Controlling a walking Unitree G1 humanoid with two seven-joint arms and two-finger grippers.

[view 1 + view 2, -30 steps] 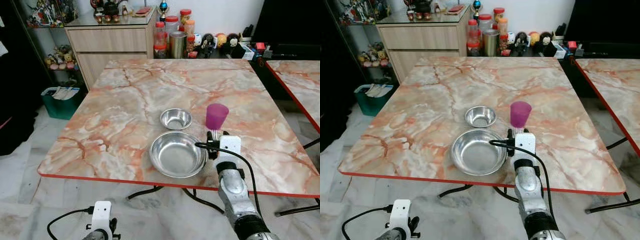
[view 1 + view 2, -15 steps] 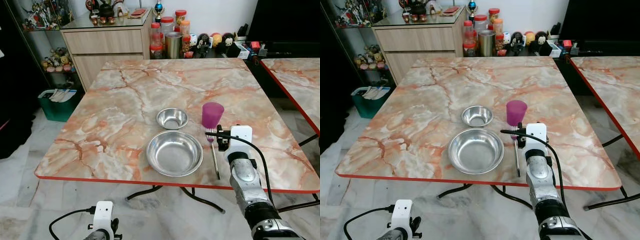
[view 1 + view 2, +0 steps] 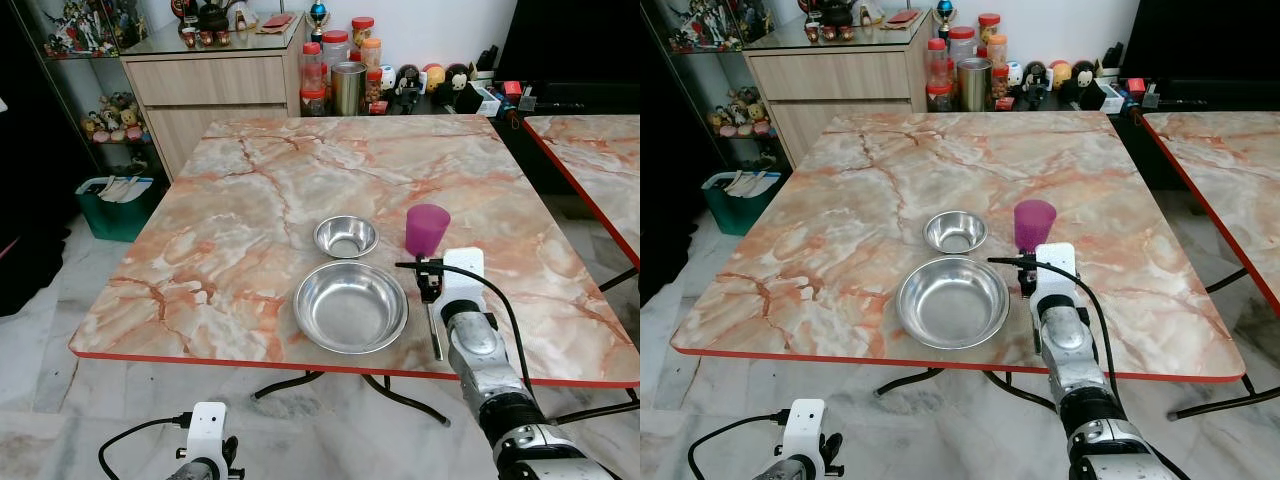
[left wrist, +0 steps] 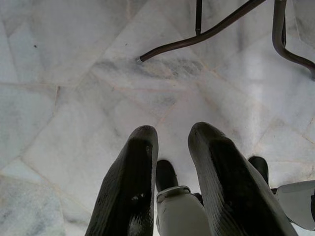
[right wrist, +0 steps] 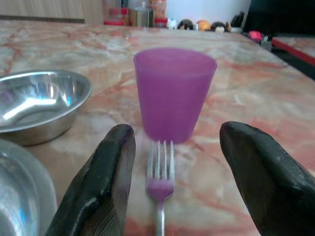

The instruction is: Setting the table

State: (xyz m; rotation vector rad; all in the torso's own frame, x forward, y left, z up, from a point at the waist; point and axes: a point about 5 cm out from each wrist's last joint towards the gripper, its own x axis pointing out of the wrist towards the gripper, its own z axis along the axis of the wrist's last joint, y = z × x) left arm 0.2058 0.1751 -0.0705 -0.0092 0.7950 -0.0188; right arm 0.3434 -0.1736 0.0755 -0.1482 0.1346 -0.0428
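The right gripper [image 5: 172, 182] had its fingers [image 5: 106, 182] spread wide and held nothing. The fork [image 5: 160, 189] lay flat on the table [image 3: 250, 200] between them, its prongs pointing at the purple cup [image 5: 174, 91] just ahead. A small steel bowl [image 3: 346, 237] and a big bowl [image 3: 351, 306] sat beside the fork. The left gripper [image 4: 172, 142] hung low over the floor [image 4: 74, 73], fingers a little apart.

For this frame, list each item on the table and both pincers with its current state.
Purple cup: upright, open end up, standing on the table.
Fork: flat on the table, tines toward the cup, not gripped.
Large steel bowl: upright, nothing visible inside.
Small steel bowl: upright, nothing visible inside.
Right pincer: open, a finger on either side of the fork.
Left pincer: hanging idle over the floor, slightly open, holding nothing.
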